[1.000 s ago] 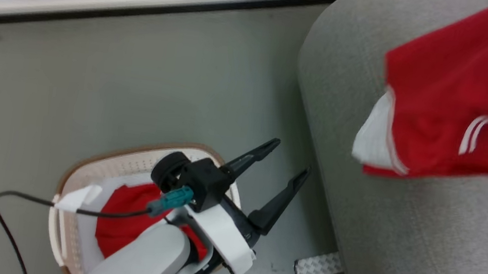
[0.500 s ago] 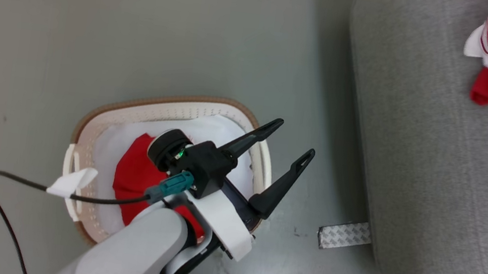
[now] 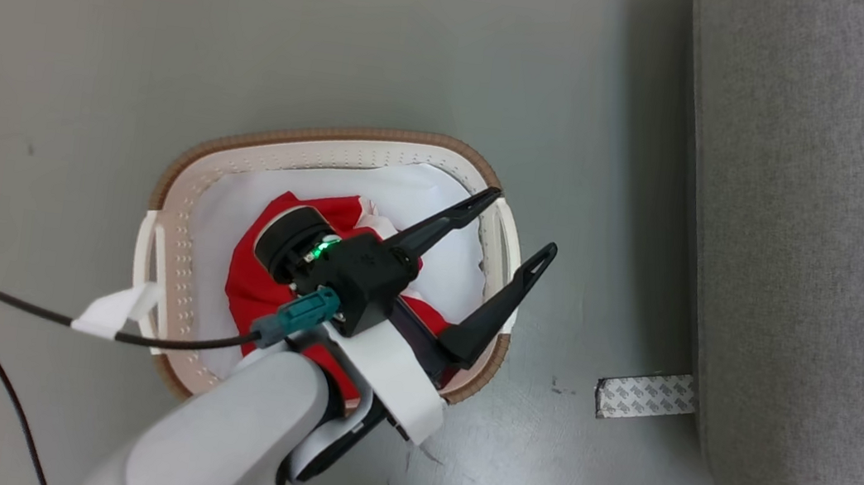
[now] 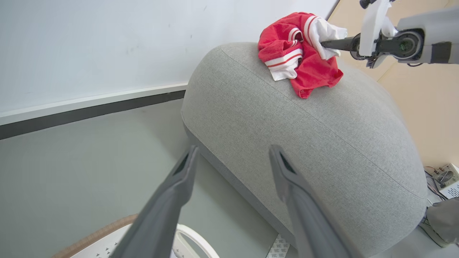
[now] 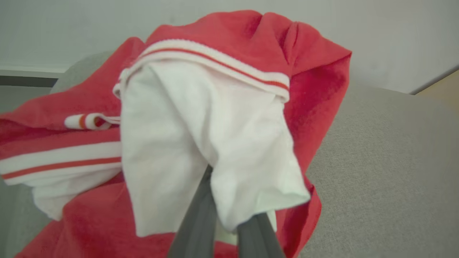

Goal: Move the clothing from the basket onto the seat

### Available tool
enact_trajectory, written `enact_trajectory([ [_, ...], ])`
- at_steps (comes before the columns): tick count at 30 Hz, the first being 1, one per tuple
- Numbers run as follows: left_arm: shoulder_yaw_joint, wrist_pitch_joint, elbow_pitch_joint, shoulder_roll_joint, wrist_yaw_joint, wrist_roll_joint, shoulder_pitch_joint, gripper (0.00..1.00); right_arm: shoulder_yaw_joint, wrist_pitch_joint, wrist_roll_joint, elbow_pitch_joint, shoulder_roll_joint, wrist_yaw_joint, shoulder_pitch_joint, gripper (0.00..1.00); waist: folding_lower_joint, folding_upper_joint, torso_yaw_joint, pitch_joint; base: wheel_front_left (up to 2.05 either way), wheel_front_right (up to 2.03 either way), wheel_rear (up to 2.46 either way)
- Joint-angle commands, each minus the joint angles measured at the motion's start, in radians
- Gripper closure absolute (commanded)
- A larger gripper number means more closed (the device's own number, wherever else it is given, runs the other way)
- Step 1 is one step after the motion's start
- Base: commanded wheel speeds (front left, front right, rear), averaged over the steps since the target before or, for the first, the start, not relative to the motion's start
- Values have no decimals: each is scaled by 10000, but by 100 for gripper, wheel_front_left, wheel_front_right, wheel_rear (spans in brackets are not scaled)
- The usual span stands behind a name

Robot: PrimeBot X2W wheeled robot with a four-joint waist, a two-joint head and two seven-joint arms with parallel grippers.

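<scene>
One red garment [image 4: 297,53] lies bunched on the crown of the seat [image 4: 322,136], well in from the edge that faces the basket [image 3: 345,138]. The right fingers [image 4: 337,43] are clenched on its white panel, which in the right wrist view drapes over both tips. The step in hand looks to be the release. To do it well, the fingers should part fully and draw back along their own line, not sideways. That way the loose white fold slips off instead of snagging and dragging the garment down the rounded top.

A second red garment [image 3: 259,287] sits in the basket on the plain pale white cloth [image 3: 422,191] that lines it. The left fingers [image 3: 447,224] stand released and spread wide above it, near the basket's seat-side rim. A good pick there would pinch red fabric only and leave the liner behind.

Around them, the basket rests on the grey floor [image 3: 261,20], near the seat but apart from it. A strip of patterned tape [image 3: 645,396] lies at the seat's base. A black cable [image 3: 15,304] trails from the left wrist past the basket handle and could catch on it as the arm dips. The basket's white seat-side handle is the nearest obstacle to the outer finger.
</scene>
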Motion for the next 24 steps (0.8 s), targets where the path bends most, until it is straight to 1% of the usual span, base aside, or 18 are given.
enact_trajectory([
  [1,44,-44,-20,91,46,16,-115,0,146,183,88,202,17,-22,95,100,-1,0,1,31,0,0,0],
  [3,65,-47,-6,116,63,-16,-141,0,260,319,162,328,43,-22,14,100,-1,0,-21,39,0,0,0],
  [4,80,-59,7,138,67,-30,-142,0,320,350,210,354,51,-22,-27,90,-1,0,-41,26,0,0,0],
  [6,97,-101,51,161,73,-47,-119,0,437,390,305,385,79,-22,-77,52,-1,0,-97,-62,0,0,0],
  [7,97,-120,72,164,72,-66,-107,0,498,411,341,394,91,-22,-92,0,-1,0,-123,-130,0,0,0],
  [10,98,-203,172,141,78,-141,-32,0,749,703,489,328,152,-22,51,0,-1,0,-185,-439,0,0,0],
  [14,112,-336,293,49,143,-269,174,0,1257,896,528,11,-97,-22,226,0,-1,0,-220,-1101,0,0,0],
  [15,112,-336,293,49,143,-269,174,0,1257,896,528,11,-97,-22,226,0,-1,0,-220,-1101,0,0,0],
  [22,420,-768,691,-27,278,-678,712,0,2153,742,311,-559,-758,-23,472,0,-1,0,-135,-2854,0,0,0],
  [24,571,-866,783,-37,333,-853,907,0,2278,592,438,-846,-864,-22,499,0,-1,0,-64,-3409,0,0,0],
])
